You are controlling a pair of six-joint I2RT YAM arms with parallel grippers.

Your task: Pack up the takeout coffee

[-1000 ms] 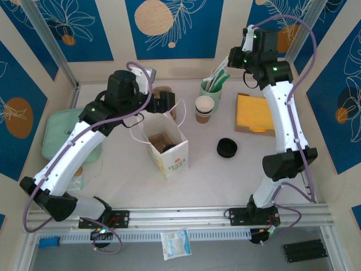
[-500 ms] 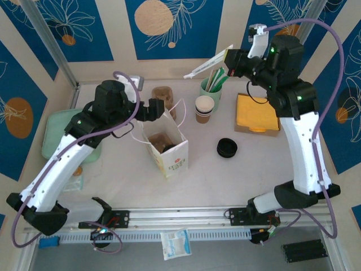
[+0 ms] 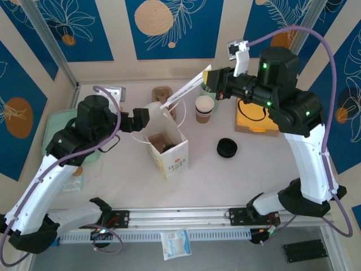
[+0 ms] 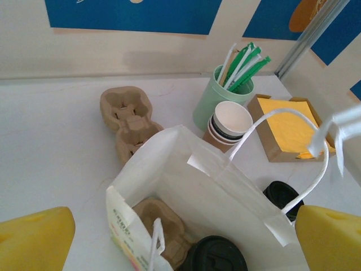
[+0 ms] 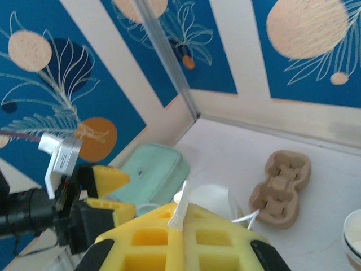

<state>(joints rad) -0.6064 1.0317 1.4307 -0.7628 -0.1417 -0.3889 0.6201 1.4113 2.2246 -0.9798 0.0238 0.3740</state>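
Right fingers (image 5: 220, 226) swung over from the green cup (image 4: 211, 104), pinched shut on a wrapped straw (image 3: 184, 90), likely bag-bound; left fingers (image 4: 34, 240) wide open, empty, beside the bag (image 3: 174, 158); takeout coffee (image 4: 214, 257) sits inside.

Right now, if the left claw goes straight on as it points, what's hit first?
Probably the bag: its open top lies dead ahead of the open left claw. Depth is unclear, but nothing shows between them.
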